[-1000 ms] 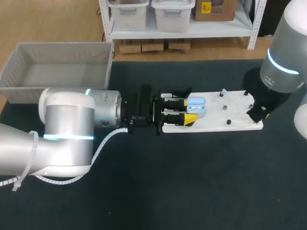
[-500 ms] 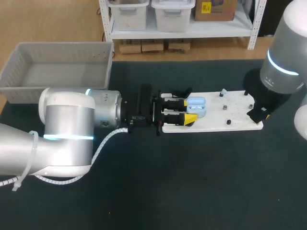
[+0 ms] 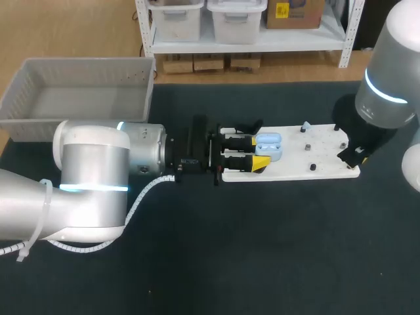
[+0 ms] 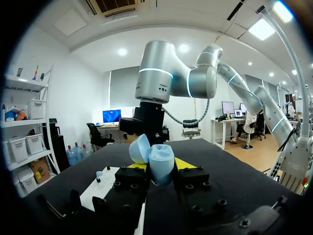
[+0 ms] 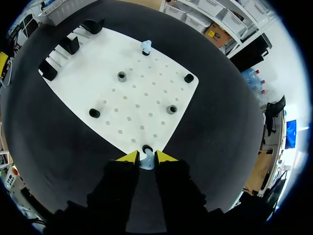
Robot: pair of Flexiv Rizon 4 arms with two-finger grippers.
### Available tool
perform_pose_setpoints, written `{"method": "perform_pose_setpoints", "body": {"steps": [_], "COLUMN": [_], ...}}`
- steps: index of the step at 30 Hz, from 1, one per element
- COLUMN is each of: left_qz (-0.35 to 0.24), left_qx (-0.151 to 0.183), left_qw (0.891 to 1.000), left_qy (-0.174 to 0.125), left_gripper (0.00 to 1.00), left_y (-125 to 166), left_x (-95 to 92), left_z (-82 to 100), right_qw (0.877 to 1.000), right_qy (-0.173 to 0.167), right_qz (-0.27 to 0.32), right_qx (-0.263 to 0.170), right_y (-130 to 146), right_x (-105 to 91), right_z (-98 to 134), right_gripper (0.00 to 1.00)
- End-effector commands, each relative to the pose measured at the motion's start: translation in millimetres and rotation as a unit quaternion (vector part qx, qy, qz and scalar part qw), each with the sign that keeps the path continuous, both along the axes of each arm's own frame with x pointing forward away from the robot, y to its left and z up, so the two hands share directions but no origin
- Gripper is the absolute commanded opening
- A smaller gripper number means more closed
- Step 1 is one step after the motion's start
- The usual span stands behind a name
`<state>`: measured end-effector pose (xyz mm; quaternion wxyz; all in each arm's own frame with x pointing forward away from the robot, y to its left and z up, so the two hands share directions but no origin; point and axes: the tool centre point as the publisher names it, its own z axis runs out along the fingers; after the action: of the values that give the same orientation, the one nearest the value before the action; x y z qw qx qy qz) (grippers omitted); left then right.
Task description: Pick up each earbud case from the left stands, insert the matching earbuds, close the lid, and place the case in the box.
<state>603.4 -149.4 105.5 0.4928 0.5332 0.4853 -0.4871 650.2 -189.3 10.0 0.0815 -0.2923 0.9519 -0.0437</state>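
On the matte black table (image 3: 262, 249), the left gripper (image 3: 258, 151) clamps the rounded, glossy pale-blue earbud case (image 4: 159, 161), lid open, at one end of a flat white holed board (image 3: 321, 164), the right gripper (image 5: 143, 157) pinching a small pale earbud (image 5: 145, 162) at the other, with the grey plastic box (image 3: 85, 65) well apart.

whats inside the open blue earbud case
The light blue plastic earbud case in the left gripper is open. Its own shell hides the hollow; contents cannot be told.

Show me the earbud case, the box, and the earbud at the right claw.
earbud case (image 4: 161, 165), left wrist view, front of its body
box (image 3: 85, 71), head view, far wall
earbud (image 5: 145, 160), right wrist view, its top
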Motion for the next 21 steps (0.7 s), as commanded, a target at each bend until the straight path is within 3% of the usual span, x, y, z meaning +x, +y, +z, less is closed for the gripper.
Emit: {"method": "perform_pose_setpoints", "body": {"steps": [1, 10, 17, 21], "left_qz": [0.003, 0.003, 0.003, 0.003], "left_qx": [-0.002, -0.002, -0.002, -0.002], "left_qw": [1.0, 1.0, 1.0, 1.0], "left_qy": [-0.001, -0.001, -0.001, -0.001], "left_gripper": [0.0, 0.0, 0.0, 0.0], "left_y": [-0.2, -0.2, -0.2, -0.2], "left_x": [-1.2, -1.2, -1.2, -1.2], "left_z": [-1.0, -1.0, -1.0, -1.0], "right_qw": [1.0, 1.0, 1.0, 1.0], "right_qy": [-0.005, -0.011, -0.008, 0.01], "right_qz": [0.0, 0.005, 0.0, -0.028], "right_qx": [-0.002, -0.005, 0.007, 0.009], "right_y": [0.1, 5.8, 20.7, 37.0], "right_x": [-2.0, -12.5, -26.3, -34.2], "right_z": [-0.2, 21.8, 64.6, 95.4], "right_gripper": [0.0, 0.0, 0.0, 0.0]}}
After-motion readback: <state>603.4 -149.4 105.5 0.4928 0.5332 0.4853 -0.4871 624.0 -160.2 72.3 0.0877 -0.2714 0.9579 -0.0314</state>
